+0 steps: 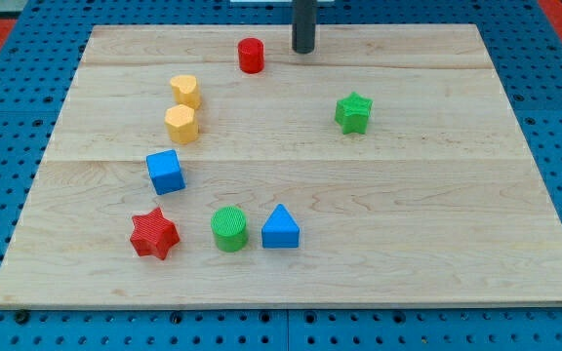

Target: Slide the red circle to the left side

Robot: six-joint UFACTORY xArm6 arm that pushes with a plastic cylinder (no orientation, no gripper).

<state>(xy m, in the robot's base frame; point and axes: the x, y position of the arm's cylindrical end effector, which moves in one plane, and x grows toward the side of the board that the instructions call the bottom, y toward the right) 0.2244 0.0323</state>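
The red circle (251,56) is a short red cylinder near the view's top, slightly left of centre, on the wooden board (427,224). My tip (303,49) is the lower end of a dark rod coming down from the view's top. It stands just to the right of the red circle, with a small gap between them.
A yellow heart (185,91) and a yellow hexagon (180,124) lie left of centre. A blue cube (165,172), a red star (153,234), a green circle (229,229) and a blue triangle (280,228) lie at lower left. A green star (353,113) lies at right.
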